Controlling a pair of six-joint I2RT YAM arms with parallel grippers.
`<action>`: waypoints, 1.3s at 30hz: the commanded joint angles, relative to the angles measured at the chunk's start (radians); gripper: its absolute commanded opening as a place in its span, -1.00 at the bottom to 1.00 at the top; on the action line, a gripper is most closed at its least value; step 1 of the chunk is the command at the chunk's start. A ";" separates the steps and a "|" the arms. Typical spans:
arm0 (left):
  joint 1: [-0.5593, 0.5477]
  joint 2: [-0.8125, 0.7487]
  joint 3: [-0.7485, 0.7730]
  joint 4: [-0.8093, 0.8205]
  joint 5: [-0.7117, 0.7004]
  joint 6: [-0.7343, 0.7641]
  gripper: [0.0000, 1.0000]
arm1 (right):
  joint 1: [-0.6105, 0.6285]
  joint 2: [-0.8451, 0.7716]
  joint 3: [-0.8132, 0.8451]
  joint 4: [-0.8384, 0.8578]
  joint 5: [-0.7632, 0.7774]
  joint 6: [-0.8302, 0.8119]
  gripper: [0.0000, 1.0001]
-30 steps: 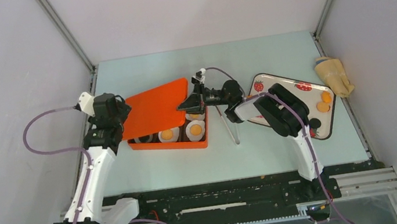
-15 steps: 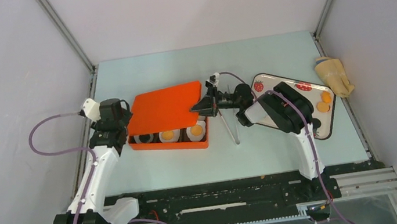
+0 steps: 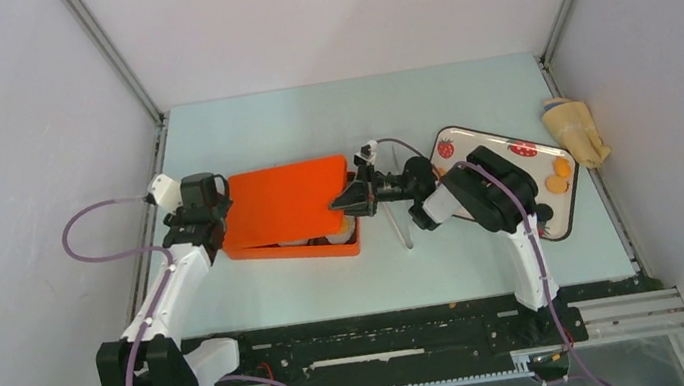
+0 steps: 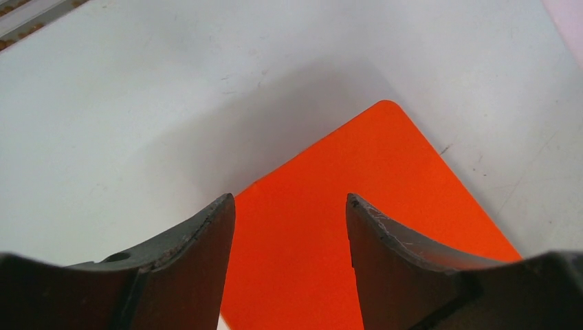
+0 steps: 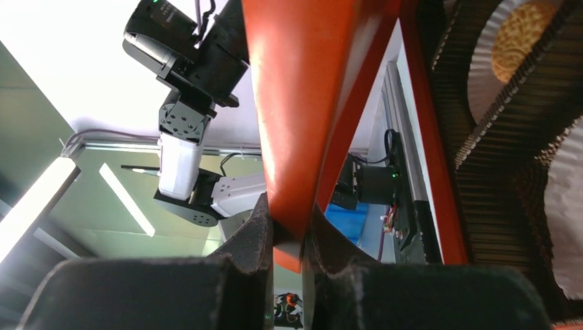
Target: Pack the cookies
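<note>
Packing near its end | cookies in box | right pincer clamped on lid, not seated | left pincer open, empty, above lid | two cookies unpacked on tray

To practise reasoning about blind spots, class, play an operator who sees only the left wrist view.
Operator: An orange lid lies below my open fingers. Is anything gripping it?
Observer: Yes. In the right wrist view the right fingers are shut on the edge of the lid.
Operator: Is the lid seated on the box?
Observer: No. That same view shows a gap between the lid and the box, and through it a cookie sitting in a paper cup.
Operator: Any cookies outside the box?
Observer: The top view shows two cookies lying at the right end of the tray.
</note>
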 commanded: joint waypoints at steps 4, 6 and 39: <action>0.008 -0.002 -0.046 0.116 0.079 -0.003 0.29 | -0.018 -0.031 -0.056 0.021 -0.056 -0.021 -1.00; 0.008 0.004 -0.045 0.120 0.101 0.001 0.29 | -0.023 -0.037 -0.066 0.020 -0.063 -0.020 -1.00; -0.095 0.037 -0.175 0.216 0.202 -0.028 0.25 | -0.057 -0.137 -0.216 -0.224 -0.167 -0.173 -1.00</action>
